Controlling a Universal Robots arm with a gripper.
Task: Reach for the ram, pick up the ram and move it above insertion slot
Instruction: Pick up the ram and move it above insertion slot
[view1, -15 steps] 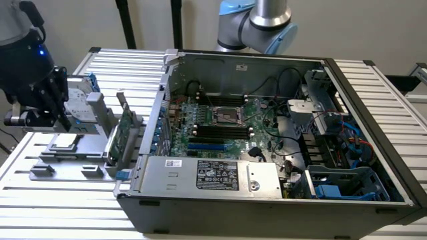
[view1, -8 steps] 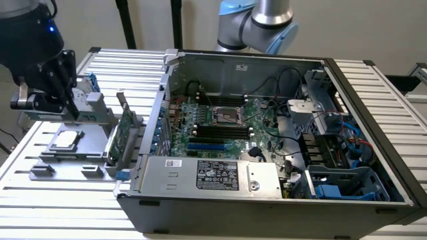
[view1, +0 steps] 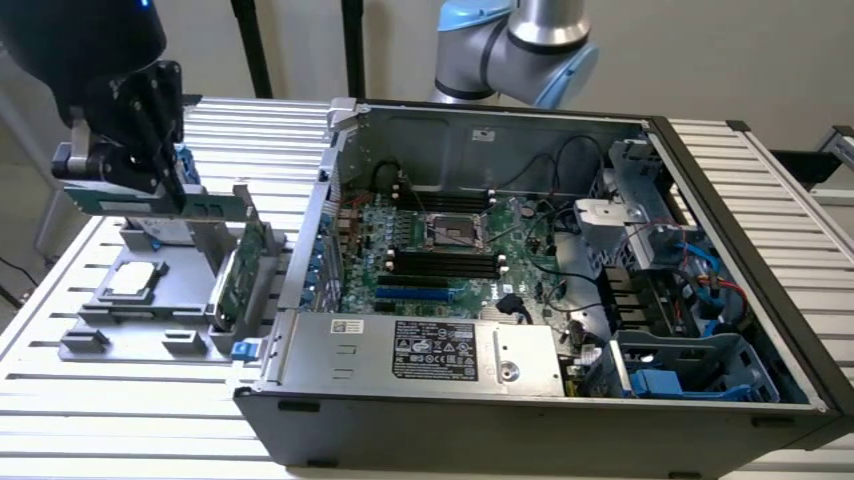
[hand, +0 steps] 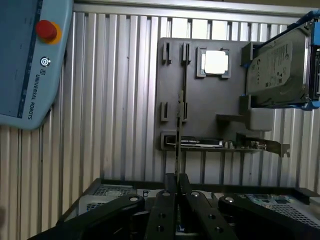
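Slatted metal bench, open PC case (view1: 561, 300) on it. Gripper (hand: 176, 182) clamped on the ram (hand: 177, 135), held edge-on above the grey fixture tray (hand: 200, 100). Picked; not yet over the motherboard slots (view1: 441, 262).

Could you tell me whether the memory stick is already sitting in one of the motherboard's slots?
No, the memory stick is clamped edge-on in the gripper, above the grey parts holder.

End effector (hand: 176, 184) apparently around ram (hand: 177, 127)
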